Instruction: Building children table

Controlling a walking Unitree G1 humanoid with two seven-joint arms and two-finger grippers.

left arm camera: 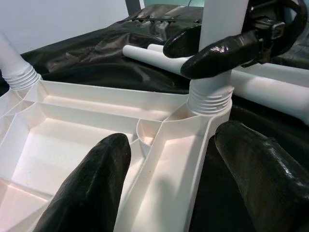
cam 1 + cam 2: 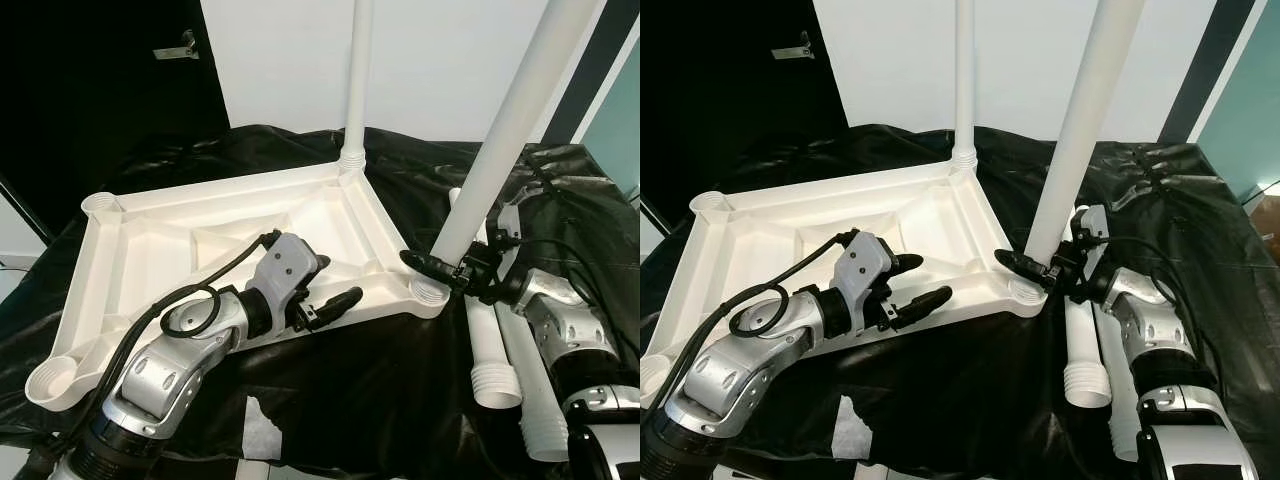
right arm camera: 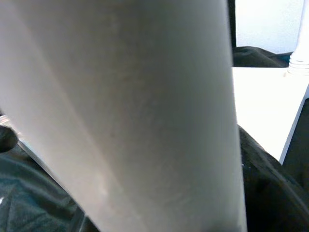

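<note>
A white plastic table top (image 2: 230, 190) lies upside down on a black cloth. One white leg (image 2: 357, 80) stands upright in its far right corner. A second leg (image 2: 500, 150) leans with its threaded end (image 1: 210, 94) in the near right corner socket. My right gripper (image 2: 440, 268) is shut on this leg just above the socket. My left gripper (image 2: 925, 279) is open and hovers above the table top's near rim.
Two loose white legs (image 2: 495, 350) (image 2: 535, 400) lie side by side on the cloth by my right arm. Empty corner sockets sit at the near left (image 2: 52, 378) and far left (image 2: 100, 205). A dark doorway is at the back left.
</note>
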